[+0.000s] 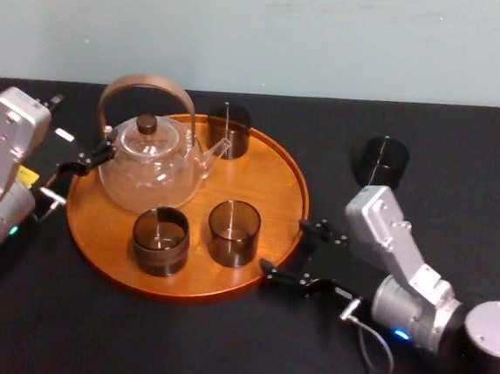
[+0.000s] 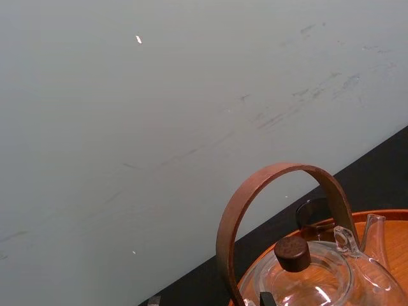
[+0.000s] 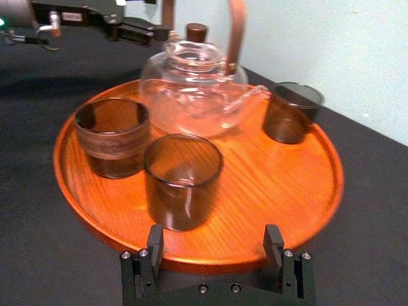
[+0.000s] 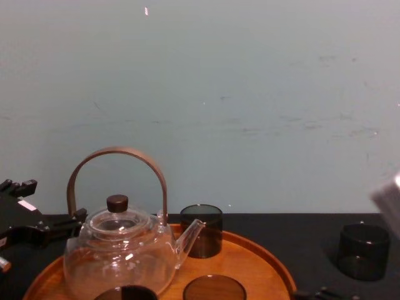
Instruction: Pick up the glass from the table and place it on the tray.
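glass (image 1: 380,161): upright on table (image 1: 463,153), right of tray (image 1: 268,184) | right gripper (image 1: 284,244): spread wide, empty, at tray's right rim, glass farther back, nearer arm | left gripper (image 1: 90,157): by teapot (image 1: 151,165), far away

1. A lab-like robot test bench is suggested by what is seen.
2. The table (image 1: 463,153) is covered wholly in matte black (far wider than what is set on it).
3. Behind it a plain pale blue-green wall (image 4: 250,94) is seen, marked with faint scuffs and scratches.
4. A tea set is laid out as props: a round wooden tray (image 1: 276,189), a glass teapot (image 1: 150,174) and three dark glasses (image 1: 233,232) on it.
5. The scene is flanked by two silver machine arms, the left arm (image 1: 7,157) and the right arm (image 1: 401,261).
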Robot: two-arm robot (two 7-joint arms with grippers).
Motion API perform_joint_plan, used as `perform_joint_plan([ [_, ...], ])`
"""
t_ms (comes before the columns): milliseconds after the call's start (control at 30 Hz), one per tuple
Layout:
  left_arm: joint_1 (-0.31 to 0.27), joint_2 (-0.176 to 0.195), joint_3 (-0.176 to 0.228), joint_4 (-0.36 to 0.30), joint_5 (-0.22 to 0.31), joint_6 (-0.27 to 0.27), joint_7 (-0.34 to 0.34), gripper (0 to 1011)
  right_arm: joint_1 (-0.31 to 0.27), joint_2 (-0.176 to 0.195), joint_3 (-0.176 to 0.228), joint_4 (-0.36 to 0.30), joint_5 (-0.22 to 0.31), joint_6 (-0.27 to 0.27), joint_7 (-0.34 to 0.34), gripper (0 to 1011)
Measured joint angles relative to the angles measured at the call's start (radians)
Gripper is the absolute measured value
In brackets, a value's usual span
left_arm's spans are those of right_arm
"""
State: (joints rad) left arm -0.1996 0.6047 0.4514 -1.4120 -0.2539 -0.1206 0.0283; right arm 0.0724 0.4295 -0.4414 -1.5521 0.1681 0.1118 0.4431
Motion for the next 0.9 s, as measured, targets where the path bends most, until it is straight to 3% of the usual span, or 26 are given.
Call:
perform_joint_plan([
  [400,0.0,0.0,0.0,0.0,0.0,0.0,0.0,1009,-0.039,0.053,0.117,-0.03,0.05,-0.005,-0.047,1002],
  [700,0.0,0.0,0.0,0.0,0.0,0.0,0.0,1010,-0.015,0.051,0.194,0.008,0.077,0.009,-0.084,1002],
  [900,0.0,0.0,0.0,0.0,0.0,0.0,0.0,1010,0.005,0.044,0.224,0.039,0.089,0.021,-0.097,1002],
])
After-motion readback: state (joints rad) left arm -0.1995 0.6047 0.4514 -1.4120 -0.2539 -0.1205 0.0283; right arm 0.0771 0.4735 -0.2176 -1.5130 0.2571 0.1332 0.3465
